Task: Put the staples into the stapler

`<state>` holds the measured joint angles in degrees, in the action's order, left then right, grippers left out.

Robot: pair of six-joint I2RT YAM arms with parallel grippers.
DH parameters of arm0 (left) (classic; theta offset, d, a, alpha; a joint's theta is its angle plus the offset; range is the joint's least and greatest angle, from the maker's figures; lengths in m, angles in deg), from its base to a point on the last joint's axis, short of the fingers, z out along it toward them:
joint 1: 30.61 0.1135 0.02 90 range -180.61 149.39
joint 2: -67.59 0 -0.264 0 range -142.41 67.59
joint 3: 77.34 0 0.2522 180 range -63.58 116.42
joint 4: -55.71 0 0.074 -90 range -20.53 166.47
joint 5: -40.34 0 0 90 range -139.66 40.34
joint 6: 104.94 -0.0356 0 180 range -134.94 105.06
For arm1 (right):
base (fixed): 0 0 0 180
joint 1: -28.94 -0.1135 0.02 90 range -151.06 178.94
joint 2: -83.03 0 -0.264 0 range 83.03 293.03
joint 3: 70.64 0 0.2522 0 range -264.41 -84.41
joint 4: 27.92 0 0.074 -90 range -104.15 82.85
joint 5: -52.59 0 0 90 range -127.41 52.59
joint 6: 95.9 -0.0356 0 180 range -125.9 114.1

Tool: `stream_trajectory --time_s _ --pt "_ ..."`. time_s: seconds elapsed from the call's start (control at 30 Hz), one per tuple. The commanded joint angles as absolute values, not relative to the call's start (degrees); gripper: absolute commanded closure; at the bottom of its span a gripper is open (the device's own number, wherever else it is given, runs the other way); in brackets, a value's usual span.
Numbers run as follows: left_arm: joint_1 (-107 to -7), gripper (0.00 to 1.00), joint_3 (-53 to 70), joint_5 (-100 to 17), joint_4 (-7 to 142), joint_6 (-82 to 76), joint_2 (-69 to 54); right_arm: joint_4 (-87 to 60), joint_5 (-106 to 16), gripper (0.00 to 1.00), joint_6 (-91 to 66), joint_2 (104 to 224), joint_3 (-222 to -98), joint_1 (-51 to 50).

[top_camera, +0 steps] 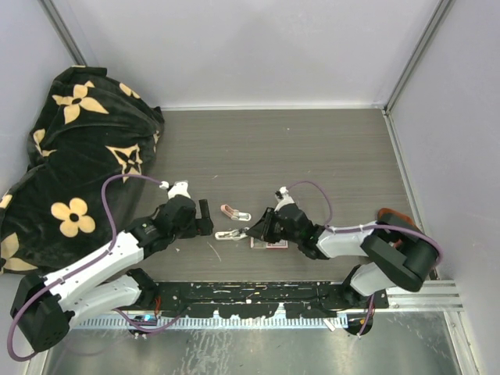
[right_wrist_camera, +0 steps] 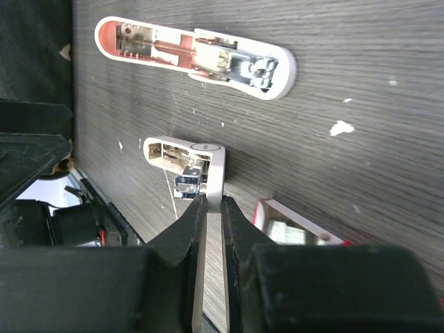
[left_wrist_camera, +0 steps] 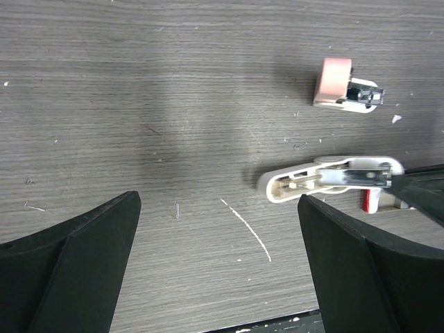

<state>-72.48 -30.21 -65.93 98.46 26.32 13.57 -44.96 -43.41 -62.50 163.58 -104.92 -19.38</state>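
Observation:
A small white stapler [right_wrist_camera: 182,158] lies hinged open on the wooden table, its metal channel showing. My right gripper [right_wrist_camera: 214,208] is shut on that stapler's white outer shell, which runs back between the fingers. From above, this stapler [top_camera: 229,233] is at the right gripper [top_camera: 251,230]. The staples box [right_wrist_camera: 295,227], red-edged with a silvery inside, lies just right of the right fingers and half under the arm [top_camera: 271,244]. My left gripper [left_wrist_camera: 222,270] hangs open over bare table left of the white stapler [left_wrist_camera: 326,177], holding nothing [top_camera: 206,218].
A second stapler with a pink shell [right_wrist_camera: 194,54] lies open farther from the arms [top_camera: 234,212] [left_wrist_camera: 343,87]. A black flower-print cloth [top_camera: 78,156] fills the back left. A black rail [top_camera: 250,297] runs along the near edge. Grey walls enclose the table.

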Motion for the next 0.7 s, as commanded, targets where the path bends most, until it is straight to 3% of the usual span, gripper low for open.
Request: stream_trajectory --time_s 0.0,0.23,0.47,0.67 --pt "-72.0 0.02 -29.8 -66.6 96.7 25.4 16.4 -53.2 -47.3 0.99 -64.8 168.4 -109.7 -21.3" --pt "-72.1 0.02 -30.0 -66.5 97.7 25.4 17.8 -58.1 -49.2 0.98 -67.6 175.9 -111.7 -22.7" --pt "-71.9 0.02 -30.0 -65.9 97.1 25.2 17.3 -56.9 -47.4 0.67 -67.6 175.3 -110.1 -22.7" --pt "-71.9 0.02 -29.7 -65.4 96.6 25.2 16.6 -53.2 -45.3 0.56 -65.5 171.6 -110.2 -22.6"
